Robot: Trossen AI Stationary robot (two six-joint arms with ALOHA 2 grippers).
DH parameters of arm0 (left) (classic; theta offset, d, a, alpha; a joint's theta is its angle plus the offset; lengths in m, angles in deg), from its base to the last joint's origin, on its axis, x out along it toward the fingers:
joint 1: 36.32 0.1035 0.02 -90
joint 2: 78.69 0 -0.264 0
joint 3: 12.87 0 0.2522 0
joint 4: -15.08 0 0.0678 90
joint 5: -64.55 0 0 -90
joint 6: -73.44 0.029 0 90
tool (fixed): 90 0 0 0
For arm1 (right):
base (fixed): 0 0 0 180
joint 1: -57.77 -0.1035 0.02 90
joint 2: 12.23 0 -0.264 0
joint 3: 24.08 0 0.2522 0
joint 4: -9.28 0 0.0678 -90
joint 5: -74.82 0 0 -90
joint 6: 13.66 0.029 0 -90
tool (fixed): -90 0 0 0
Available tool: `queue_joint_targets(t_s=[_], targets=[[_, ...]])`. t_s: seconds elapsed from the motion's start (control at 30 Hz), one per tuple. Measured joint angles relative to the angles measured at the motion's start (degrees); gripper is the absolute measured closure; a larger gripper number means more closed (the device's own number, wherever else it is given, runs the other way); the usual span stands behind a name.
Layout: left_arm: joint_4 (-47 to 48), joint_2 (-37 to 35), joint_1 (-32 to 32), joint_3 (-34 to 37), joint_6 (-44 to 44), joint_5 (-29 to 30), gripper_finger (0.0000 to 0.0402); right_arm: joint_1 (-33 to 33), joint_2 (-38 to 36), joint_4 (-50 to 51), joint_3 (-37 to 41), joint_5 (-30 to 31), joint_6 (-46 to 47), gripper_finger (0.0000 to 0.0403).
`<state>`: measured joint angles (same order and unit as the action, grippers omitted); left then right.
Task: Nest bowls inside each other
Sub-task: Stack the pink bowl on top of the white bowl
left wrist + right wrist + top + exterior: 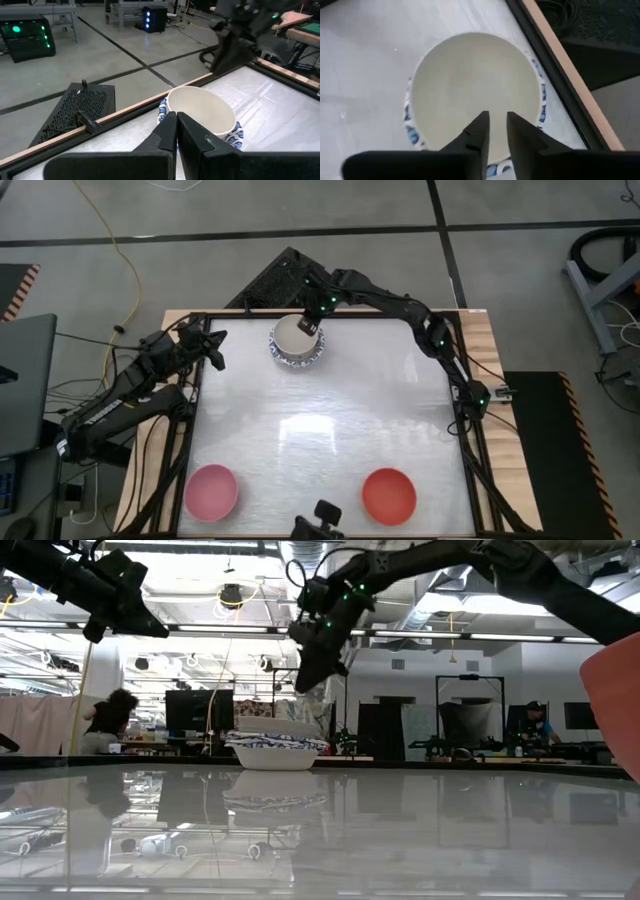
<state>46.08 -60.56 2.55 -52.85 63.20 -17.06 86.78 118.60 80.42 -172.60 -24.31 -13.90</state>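
A plain white bowl (296,337) sits nested in a stack of white bowls with blue-patterned rims (318,356) at the table's far middle. The stack stands on its base (274,758). My right gripper (496,120) hangs just above the white bowl's far right rim, pointing down at a slant, its fingers a little apart with nothing between them; in the low view it (312,678) is clear of the stack. A pink bowl (211,491) stands near left and a red bowl (389,495) near right, each alone. My left gripper (176,122) waits shut, raised over the far left edge.
Dark frame rails (196,410) run along the table's sides. A black camera mount (322,515) stands at the near edge between the pink and red bowls. A black mesh panel (270,280) lies on the floor beyond the far edge. The middle of the table is bare.
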Motion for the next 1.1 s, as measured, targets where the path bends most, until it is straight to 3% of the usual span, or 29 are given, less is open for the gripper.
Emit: queue_joint_targets(t_s=[0.27, 0.8, 1.1], targets=[[0.0, 0.0, 0.0, 0.0, -1.2, 0.0, 0.0401, -4.5, -3.3, 3.5, 0.0, 0.1, -6.5, 0.0394], [0.0, 0.0, 0.0, 0.0, -3.9, -2.8, 0.0401, -12.9, -4.2, 29.7, 1.4, 0.1, -17.7, 0.0398], [0.1, 0.0, 0.0, 0.0, -3.2, -3.6, 0.0401, -17.9, -8.7, 32.6, 1.4, 0.2, -14.7, 0.0398]])
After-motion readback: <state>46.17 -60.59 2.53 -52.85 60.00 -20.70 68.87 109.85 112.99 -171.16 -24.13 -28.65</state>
